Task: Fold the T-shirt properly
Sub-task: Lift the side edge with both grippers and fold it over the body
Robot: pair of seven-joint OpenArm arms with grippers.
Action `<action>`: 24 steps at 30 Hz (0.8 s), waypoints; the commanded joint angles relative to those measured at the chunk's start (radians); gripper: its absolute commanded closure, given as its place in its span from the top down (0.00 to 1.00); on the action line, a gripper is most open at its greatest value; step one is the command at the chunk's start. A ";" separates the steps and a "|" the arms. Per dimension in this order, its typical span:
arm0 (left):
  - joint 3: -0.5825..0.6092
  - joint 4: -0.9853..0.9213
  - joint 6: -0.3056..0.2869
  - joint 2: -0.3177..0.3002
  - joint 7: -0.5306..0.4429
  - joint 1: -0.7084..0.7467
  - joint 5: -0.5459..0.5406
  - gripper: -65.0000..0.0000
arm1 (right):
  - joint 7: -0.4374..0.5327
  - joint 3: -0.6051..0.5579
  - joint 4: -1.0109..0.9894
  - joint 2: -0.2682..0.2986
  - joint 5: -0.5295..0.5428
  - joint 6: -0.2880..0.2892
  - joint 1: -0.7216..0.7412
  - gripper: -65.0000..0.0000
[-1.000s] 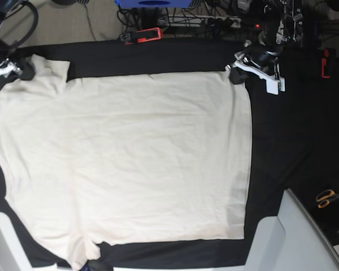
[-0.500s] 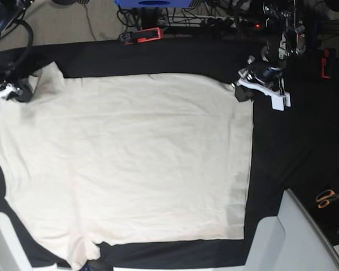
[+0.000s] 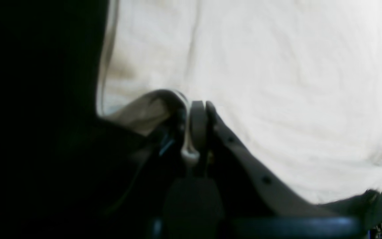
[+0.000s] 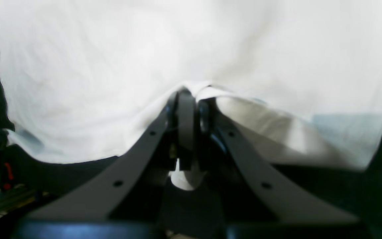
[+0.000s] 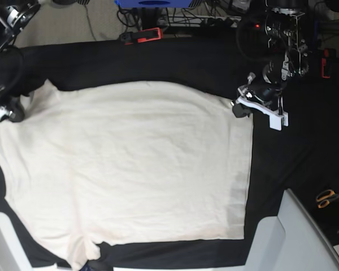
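The left gripper (image 3: pixel 196 113) has its jaws closed on a thin fold of the T-shirt (image 3: pixel 277 83); in the left wrist view a strip of cream fabric runs down between the two pads. In the base view this left gripper (image 5: pixel 241 108) sits at the upper right corner of the T-shirt (image 5: pixel 130 169), with the cloth drawn up to it in a slight peak. Its white finger bar points away to the right over the black cloth.

The right gripper (image 4: pixel 188 99) likewise has its jaws shut on the garment. In the right wrist view the T-shirt (image 4: pixel 177 43) rises in a ridge to the pinched point, and a tuft of fabric shows below, between the pads. In the base view the right gripper (image 5: pixel 8 110) is at the upper left corner of the garment, near the frame edge and partly cut off.

The T-shirt lies spread flat over most of the table (image 5: pixel 158 59), which is covered by a black cloth. Its top edge, between the two held corners, bows in a shallow arc. The right side edge runs straight down. At the bottom left, part of the garment hangs toward the near edge of the table.

A red-handled clamp (image 5: pixel 142 35) rests at the far edge of the table. Orange-handled scissors (image 5: pixel 327 197) lie well to the right of the garment.
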 commanded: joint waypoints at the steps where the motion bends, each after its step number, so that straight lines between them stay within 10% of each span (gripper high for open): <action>1: -0.004 0.016 0.008 -0.010 -0.013 -0.013 -0.012 0.00 | 0.016 0.000 -0.015 0.033 0.015 0.005 0.028 0.01; 24: 0.114 -0.151 0.036 -0.061 -0.016 -0.214 -0.010 0.00 | 0.191 -0.269 -0.265 0.125 0.015 0.005 0.215 0.01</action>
